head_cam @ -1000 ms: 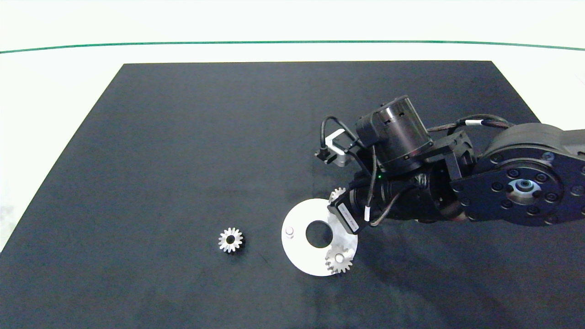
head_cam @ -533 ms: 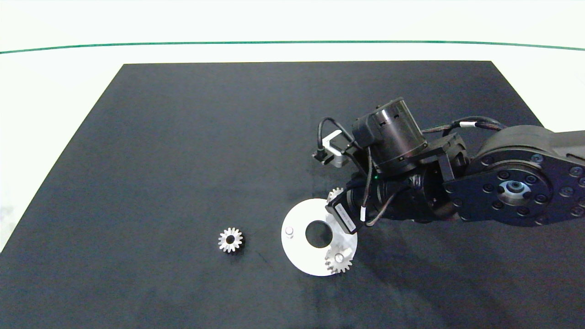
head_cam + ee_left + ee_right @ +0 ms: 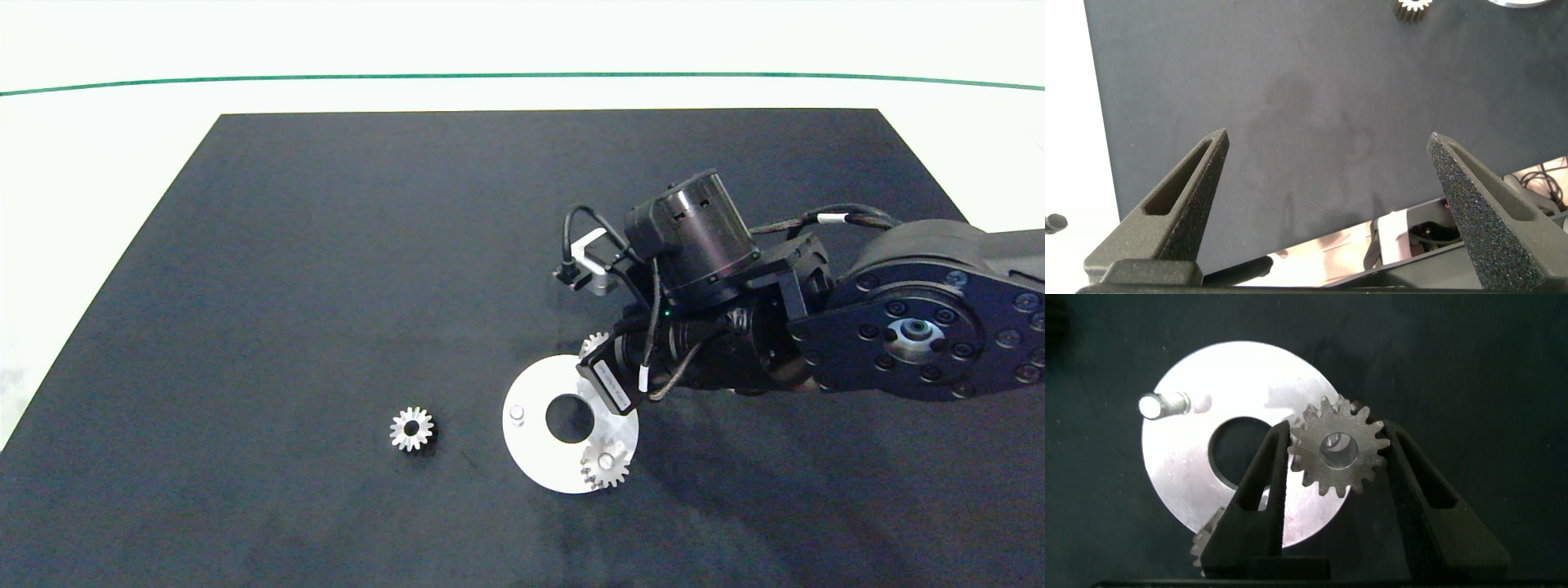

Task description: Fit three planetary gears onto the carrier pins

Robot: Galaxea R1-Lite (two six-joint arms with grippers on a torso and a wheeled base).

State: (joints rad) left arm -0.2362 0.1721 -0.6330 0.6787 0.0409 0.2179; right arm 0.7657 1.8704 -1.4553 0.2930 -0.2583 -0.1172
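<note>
Black mat point(image 3: 326, 245) on white table point(image 3: 98, 147)

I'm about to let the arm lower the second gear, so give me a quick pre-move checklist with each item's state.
1. Grip: right gripper has the held gear between its fingers: ok.
2. Gear lies flat, bore open: ok.
3. Bore lined up over its carrier pin: cannot tell; the pin is hidden under the gear.
4. White disc flat on the mat: ok.
5. First gear seated on its pin: ok.
6. Last pin bare, spare gear lying apart on the mat: ok.
7. Left gripper open over bare mat, clear of the disc: ok.
</note>
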